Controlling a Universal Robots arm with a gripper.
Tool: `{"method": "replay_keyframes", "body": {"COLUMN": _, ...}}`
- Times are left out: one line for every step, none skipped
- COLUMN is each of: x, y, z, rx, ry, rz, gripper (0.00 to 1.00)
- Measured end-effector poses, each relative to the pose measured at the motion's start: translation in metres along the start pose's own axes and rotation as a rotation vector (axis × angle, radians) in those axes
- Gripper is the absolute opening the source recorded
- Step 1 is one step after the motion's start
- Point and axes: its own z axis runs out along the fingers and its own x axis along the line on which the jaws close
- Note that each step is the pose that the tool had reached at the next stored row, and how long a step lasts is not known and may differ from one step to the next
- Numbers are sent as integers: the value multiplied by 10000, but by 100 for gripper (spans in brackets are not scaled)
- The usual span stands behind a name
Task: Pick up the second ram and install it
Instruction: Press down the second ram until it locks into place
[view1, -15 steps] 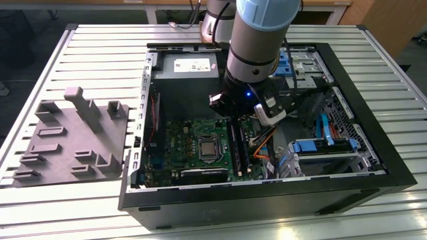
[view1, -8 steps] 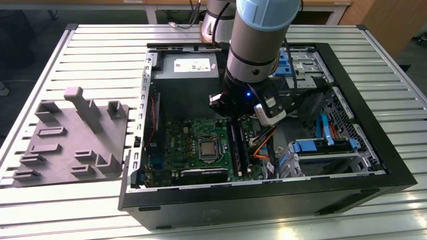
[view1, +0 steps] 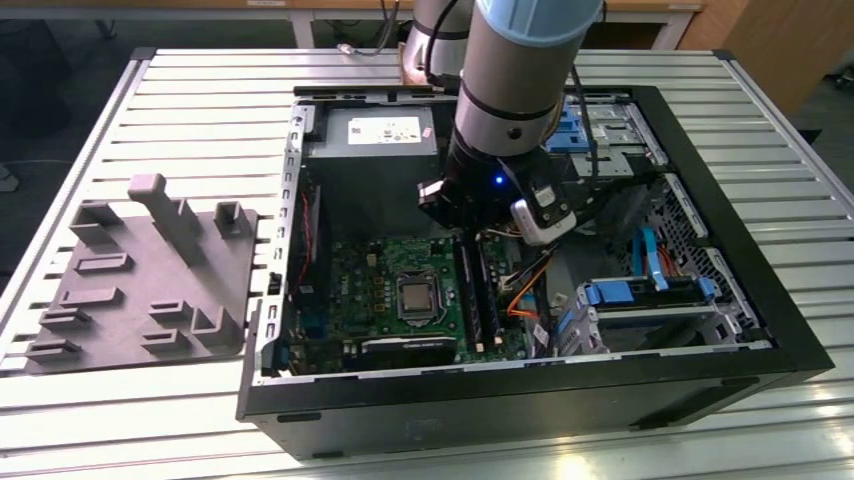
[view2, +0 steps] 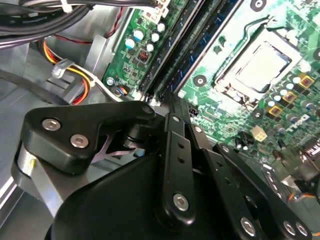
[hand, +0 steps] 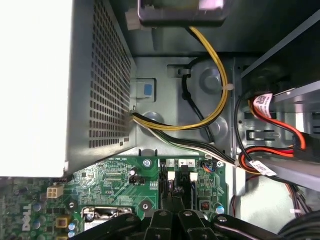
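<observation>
Black metal makes the open computer case (view1: 747, 330) in the exterior view, and a grey tray (view1: 134, 290) is seen right beside it, at the exterior view's left. The gripper (view1: 470, 240) is held low inside the case, right over the long black slots (view1: 475, 300) on the green board (view1: 367, 290).

In the second wrist view, the gripper (view2: 167, 100) is seen at one end of the slots. A thin dark blue-green stick (view2: 200, 45) is seen lying along a slot there, and it is judged to be the second ram, already set in its place or nearly so. The gripper is shut.

In the first wrist view, the gripper (hand: 172, 220) is seen at the near end of the slots (hand: 172, 182), with yellow wires (hand: 217, 85) and red wires (hand: 280, 125) close by.

For this step to be done well, the stick should be kept straight in line with its slot. It should be pushed down flat, not tipped, and the push should be soft and even until the end clips are shut. The wires should not be bumped.
</observation>
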Motion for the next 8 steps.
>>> {"method": "replay_keyframes", "body": {"x": 0, "y": 2, "z": -18, "rx": 4, "ry": 0, "rz": 0, "gripper": 11}}
{"method": "replay_keyframes", "body": {"x": 1, "y": 3, "z": -34, "rx": 8, "ry": 0, "rz": 1, "gripper": 11}}
{"method": "replay_keyframes", "body": {"x": 1, "y": 4, "z": -51, "rx": 16, "ry": 0, "rz": 1, "gripper": 11}}
{"method": "replay_keyframes", "body": {"x": 1, "y": 5, "z": -65, "rx": 21, "ry": 0, "rz": 1, "gripper": 11}}
{"method": "replay_keyframes", "body": {"x": 2, "y": 6, "z": -79, "rx": 24, "ry": 0, "rz": 1, "gripper": 11}}
{"method": "replay_keyframes", "body": {"x": 2, "y": 7, "z": -94, "rx": 30, "ry": 0, "rz": 1, "gripper": 11}}
{"method": "replay_keyframes", "body": {"x": 3, "y": 8, "z": -106, "rx": 36, "ry": 0, "rz": 1, "gripper": 11}}
{"method": "replay_keyframes", "body": {"x": 3, "y": 9, "z": -115, "rx": 43, "ry": -1, "rz": 1, "gripper": 11}}
